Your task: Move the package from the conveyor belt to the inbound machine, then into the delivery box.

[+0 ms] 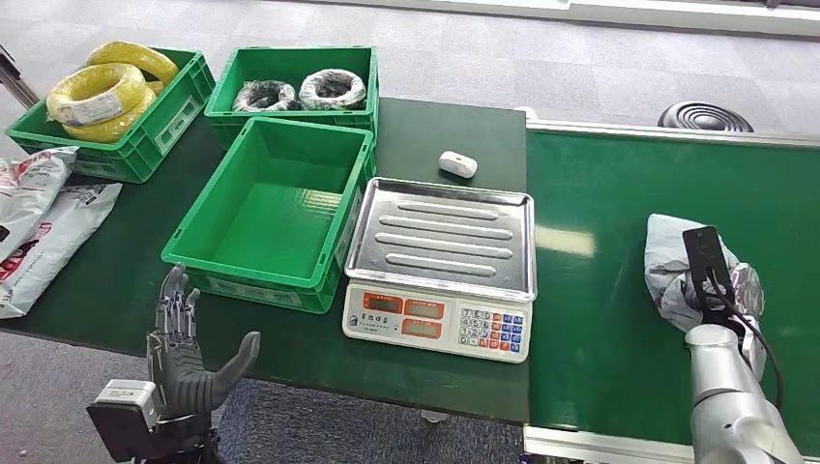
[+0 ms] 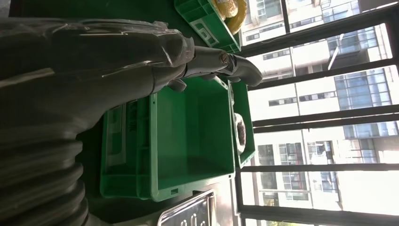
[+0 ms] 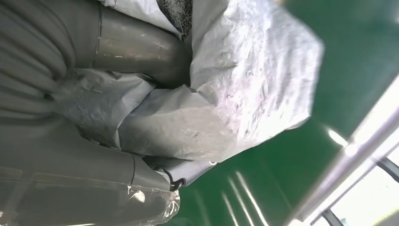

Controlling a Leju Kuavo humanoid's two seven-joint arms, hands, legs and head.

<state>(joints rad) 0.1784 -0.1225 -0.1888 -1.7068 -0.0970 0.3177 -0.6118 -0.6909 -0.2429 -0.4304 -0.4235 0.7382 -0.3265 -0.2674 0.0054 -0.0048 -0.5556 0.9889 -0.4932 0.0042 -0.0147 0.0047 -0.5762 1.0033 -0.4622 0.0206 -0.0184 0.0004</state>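
A grey plastic-wrapped package (image 1: 677, 261) lies on the green conveyor belt (image 1: 619, 319) at the right. My right hand (image 1: 716, 290) lies over its near side, and in the right wrist view the thumb and fingers (image 3: 136, 47) press into the crumpled package (image 3: 235, 94), gripping it. The inbound machine is a scale with a steel tray (image 1: 442, 235) and a keypad front, in the middle of the table. An empty green delivery box (image 1: 271, 213) stands just left of it. My left hand (image 1: 189, 358) hovers open off the table's near edge, fingers spread toward the box (image 2: 188, 141).
Two more green crates stand at the back: one with yellow cable coils (image 1: 106, 92), one with dark coils (image 1: 300, 89). White mailer bags (image 1: 39, 222) lie at the far left. A small white object (image 1: 457, 163) sits behind the scale.
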